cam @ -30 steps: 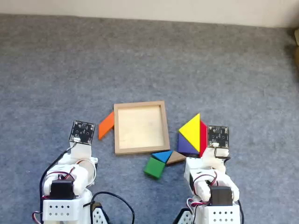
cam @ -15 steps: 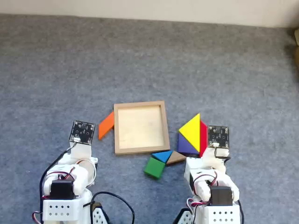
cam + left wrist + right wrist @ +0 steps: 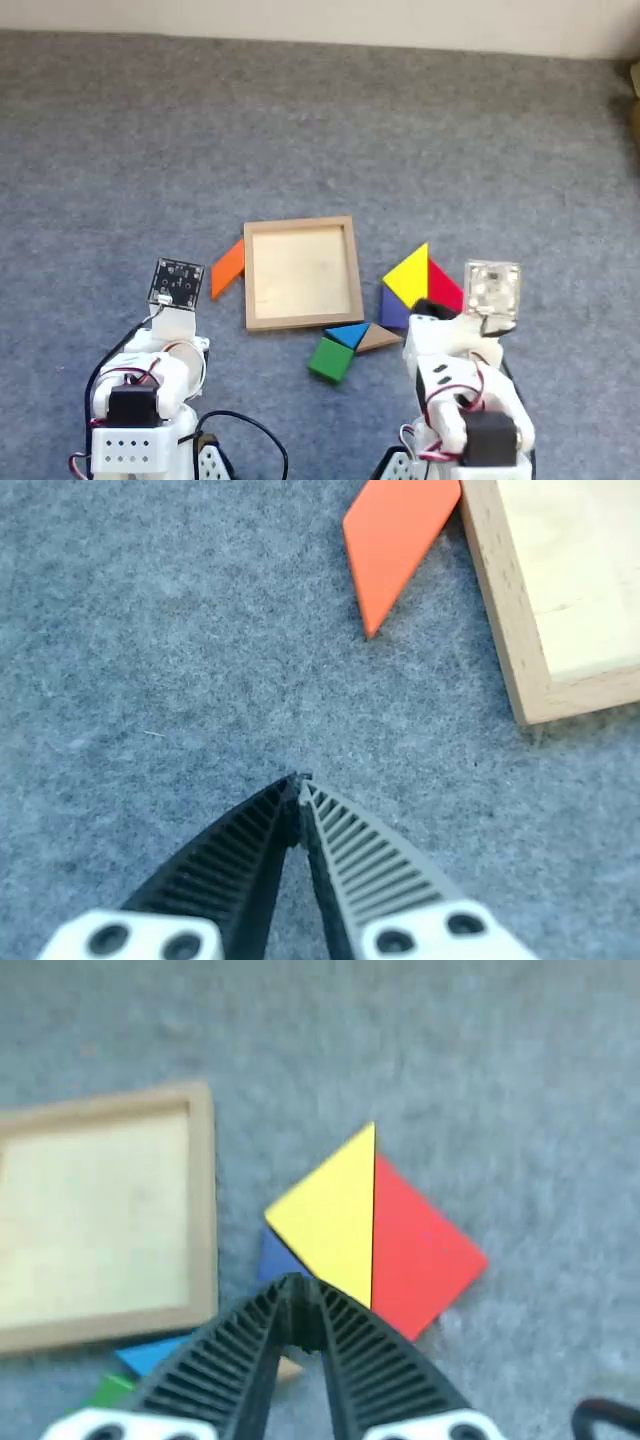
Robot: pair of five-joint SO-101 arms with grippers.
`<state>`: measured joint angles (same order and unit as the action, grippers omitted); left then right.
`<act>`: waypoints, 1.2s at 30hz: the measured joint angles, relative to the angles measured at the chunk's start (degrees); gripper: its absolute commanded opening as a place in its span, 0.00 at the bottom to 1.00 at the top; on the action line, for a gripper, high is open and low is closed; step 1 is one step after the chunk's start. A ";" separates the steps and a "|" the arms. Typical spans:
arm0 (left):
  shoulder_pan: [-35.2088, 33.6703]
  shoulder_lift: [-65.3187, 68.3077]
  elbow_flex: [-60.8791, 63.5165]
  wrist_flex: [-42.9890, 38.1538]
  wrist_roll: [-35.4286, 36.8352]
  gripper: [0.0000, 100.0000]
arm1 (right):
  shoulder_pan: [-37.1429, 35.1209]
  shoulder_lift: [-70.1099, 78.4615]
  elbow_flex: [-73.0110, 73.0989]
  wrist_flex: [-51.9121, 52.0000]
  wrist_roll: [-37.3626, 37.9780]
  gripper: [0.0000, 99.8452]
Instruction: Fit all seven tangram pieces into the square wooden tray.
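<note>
So you've placed nothing yet: tray (image 3: 298, 223) bare, seven pieces (image 3: 410, 275) lie outside; left gripper (image 3: 300, 778) and right gripper (image 3: 298, 1280) pinched together, empty.

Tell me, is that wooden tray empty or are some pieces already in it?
Empty. The tray has a bare wood floor; the orange piece beside its rim and the yellow piece farther off lie outside it.

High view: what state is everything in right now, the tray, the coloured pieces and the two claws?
wooden tray, empty.
orange piece, outside, flat on the carpet.
yellow triangle, outside, flat.
red triangle, outside, flat.
purple piece, outside, partly hidden.
blue triangle, outside, flat.
brown triangle, outside, flat.
green square, outside, flat.
left gripper, shut, empty.
right gripper, shut, empty.
</note>
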<state>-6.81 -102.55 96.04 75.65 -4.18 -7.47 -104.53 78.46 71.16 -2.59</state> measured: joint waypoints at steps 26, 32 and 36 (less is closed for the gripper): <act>0.00 0.00 0.00 0.00 0.00 0.01 | 3.34 51.52 -29.10 -1.23 3.34 0.22; 0.00 0.00 0.00 0.00 0.00 0.01 | 3.34 59.52 -29.10 -1.58 3.87 0.35; 0.00 0.00 0.00 0.00 0.00 0.01 | 3.34 65.32 -29.10 -5.01 3.52 0.35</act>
<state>-6.81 -102.55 96.04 75.65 -4.18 -4.13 -39.21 49.36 66.15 0.92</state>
